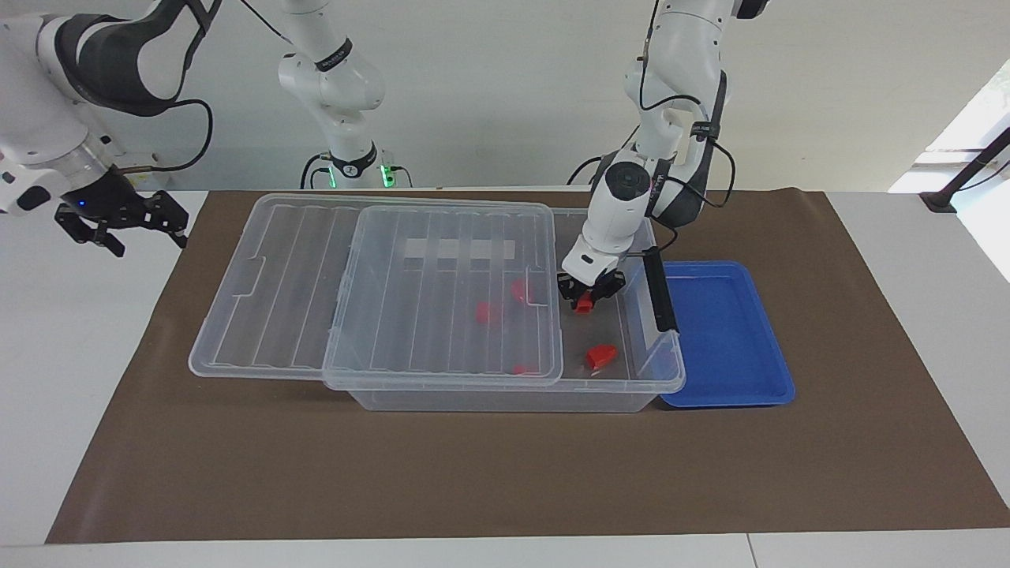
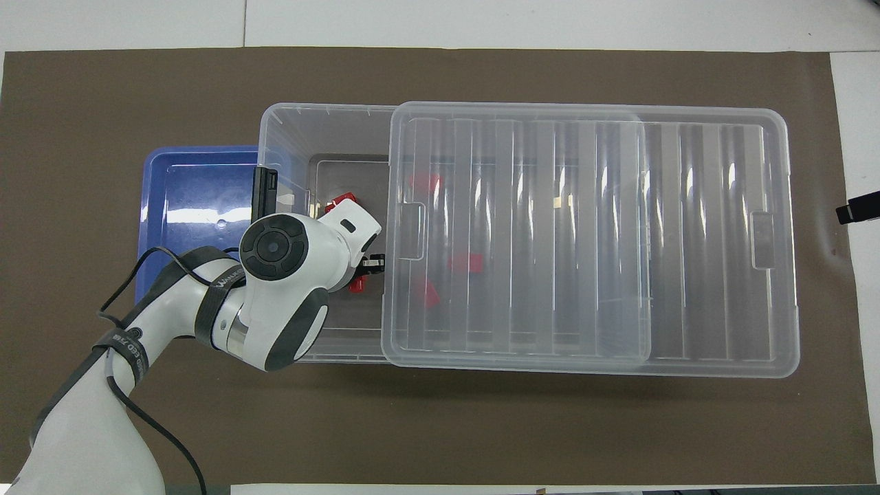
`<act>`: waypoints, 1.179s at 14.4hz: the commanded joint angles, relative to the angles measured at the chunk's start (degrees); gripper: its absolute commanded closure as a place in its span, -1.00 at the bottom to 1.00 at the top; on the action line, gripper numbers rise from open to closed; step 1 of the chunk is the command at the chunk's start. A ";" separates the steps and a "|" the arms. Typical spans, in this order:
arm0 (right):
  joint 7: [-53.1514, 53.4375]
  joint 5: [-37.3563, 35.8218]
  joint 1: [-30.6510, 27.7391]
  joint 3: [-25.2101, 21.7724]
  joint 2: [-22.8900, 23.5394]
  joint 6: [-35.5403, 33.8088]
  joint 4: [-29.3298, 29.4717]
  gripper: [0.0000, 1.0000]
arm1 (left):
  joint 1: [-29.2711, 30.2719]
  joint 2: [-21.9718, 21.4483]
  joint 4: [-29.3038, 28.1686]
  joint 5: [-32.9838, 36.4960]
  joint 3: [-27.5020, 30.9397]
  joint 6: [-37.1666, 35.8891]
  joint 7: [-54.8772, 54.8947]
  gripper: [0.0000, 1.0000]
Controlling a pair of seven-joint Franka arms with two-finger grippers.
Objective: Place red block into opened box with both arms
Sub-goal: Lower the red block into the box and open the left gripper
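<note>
My left gripper (image 1: pixel 584 300) is shut on a small red block (image 1: pixel 584 304) and hangs low inside the uncovered end of the opened box (image 1: pixel 505 398), the end toward the left arm. In the overhead view the left arm covers most of the left gripper (image 2: pixel 362 270), and the red block (image 2: pixel 356 284) shows just beneath it. The ribbed clear lid (image 1: pixel 300 292) lies slid toward the right arm's end, half over the box. My right gripper (image 1: pixel 142 237) stands open and empty, raised over the white table past the mat's edge.
Several other red blocks lie in the box: one (image 1: pixel 601 356) on the bare floor, others (image 1: pixel 487 313) under the lid. A black latch bar (image 1: pixel 659 288) sits on the box rim. A blue tray (image 1: pixel 734 339) lies against that end of the box.
</note>
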 commanded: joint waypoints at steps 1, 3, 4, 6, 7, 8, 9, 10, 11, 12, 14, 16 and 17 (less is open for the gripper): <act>-1.53 -0.68 -1.09 0.45 0.48 -0.16 0.96 -1.00 | -0.12 -0.66 -1.08 -0.21 0.55 1.01 -0.61 -0.60; -1.62 -0.60 -1.36 0.45 0.48 -1.38 2.44 -1.00 | -0.03 -1.19 -0.73 -0.21 0.64 0.83 -0.61 -0.81; -1.71 -0.59 -1.70 0.45 1.27 -2.26 3.76 -1.00 | -0.03 -1.45 -0.55 -0.21 0.73 0.57 -0.53 -0.81; -2.41 -0.59 -2.32 0.37 1.54 -2.62 4.47 -1.00 | -0.03 -2.33 -0.46 -0.21 0.82 -0.66 -0.53 -0.81; -3.02 -0.59 -2.76 0.28 1.62 -2.54 4.47 -1.00 | -0.03 -2.77 -0.38 -0.21 0.90 -1.53 -0.44 -0.81; -3.29 -0.51 -2.94 0.37 1.62 -2.54 4.47 -1.00 | 0.05 -3.64 -0.29 -0.21 0.99 -2.50 -0.44 -0.81; -3.38 -0.51 -2.94 0.37 1.62 -2.45 4.39 -1.00 | 0.05 -4.26 -0.20 -0.21 0.99 -3.21 -0.44 -0.81; -3.38 -0.51 -2.85 0.28 1.62 -2.53 4.21 -1.00 | 0.14 -5.31 -0.02 -0.21 1.08 -4.08 -0.35 -0.80; -3.38 -0.51 -2.85 0.37 1.62 -2.36 4.12 -1.00 | 0.58 -6.37 -0.02 -0.21 1.08 -4.70 -0.44 -0.30; -3.29 -0.51 -2.85 0.28 1.62 -2.36 4.12 -1.00 | 0.84 -7.42 0.15 -0.21 1.08 -5.58 -0.44 0.18; -3.38 -0.51 -2.85 0.28 1.62 -2.45 4.12 -1.00 | 1.72 -8.48 1.64 -0.21 1.08 -8.56 -0.44 0.22; -3.38 -0.51 -2.85 0.37 1.62 -2.62 4.12 -1.00 | 1.90 -9.80 2.79 -0.21 1.08 -11.02 -0.26 0.09; -3.38 -0.51 -2.85 0.37 1.62 -2.54 4.21 -1.00 | 1.90 -10.59 2.88 -0.21 1.17 -11.82 -0.26 0.00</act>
